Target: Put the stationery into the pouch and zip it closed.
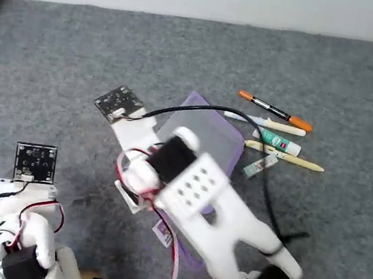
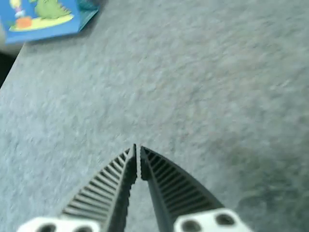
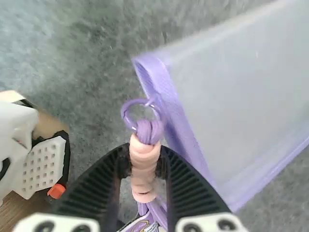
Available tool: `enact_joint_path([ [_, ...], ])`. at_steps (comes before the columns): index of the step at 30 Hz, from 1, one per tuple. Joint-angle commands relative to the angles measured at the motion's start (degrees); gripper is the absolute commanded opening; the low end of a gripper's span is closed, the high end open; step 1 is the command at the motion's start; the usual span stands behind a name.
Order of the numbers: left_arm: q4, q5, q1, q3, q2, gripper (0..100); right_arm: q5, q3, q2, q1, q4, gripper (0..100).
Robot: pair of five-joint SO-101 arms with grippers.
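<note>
While pens [image 1: 276,134] lie outside the purple pouch [image 3: 231,111], right tool [image 3: 143,166] pinches its zip pull [image 3: 145,140], left tool [image 2: 137,157] pressed together, empty; next prob. needs zip drawn open.

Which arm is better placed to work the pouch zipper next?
Right. The right gripper is shut on the pale pink cord pull of the translucent purple zip pouch. The left gripper hangs shut over the bare grey felt table, holding nothing.
</note>
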Motion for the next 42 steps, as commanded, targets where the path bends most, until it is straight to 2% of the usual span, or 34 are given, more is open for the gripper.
enact_joint_path([
  [1, 0.0, 1.76, 6.15, -3.3, 0.0, 2, 3.78, 2.64, -8.84, 1.19, 2.51, 0.8],
  [8, 2.81, 2.46, 15.38, -9.1, 2.46, 4, 4.48, 10.29, -17.54, 7.96, 2.42, 0.8],
  [11, 5.98, 8.35, 20.75, -16.48, 9.93, 8, 4.48, 11.25, -19.21, 9.45, 2.07, 0.8],
  [16, 11.52, 19.25, 34.11, -34.07, 25.41, 10, 4.48, 11.25, -20.09, 9.63, 1.63, 0.8],
  [22, 15.3, 23.65, 46.42, -48.84, 34.37, 11, 4.57, 11.16, -20.09, 9.63, 1.63, 0.8],
  [30, 15.47, 23.74, 51.34, -50.24, 39.03, 11, 4.57, 10.99, -20.18, 9.63, 1.63, 0.8],
  [34, 15.74, 24.44, 51.6, -48.4, 42.2, 17, 4.57, 10.99, -20.18, 9.63, 1.63, 0.8],
  [42, 16.62, 24.35, 51.69, -43.82, 39.74, 17, 4.57, 10.9, -20.18, 9.63, 1.63, 0.8],
])
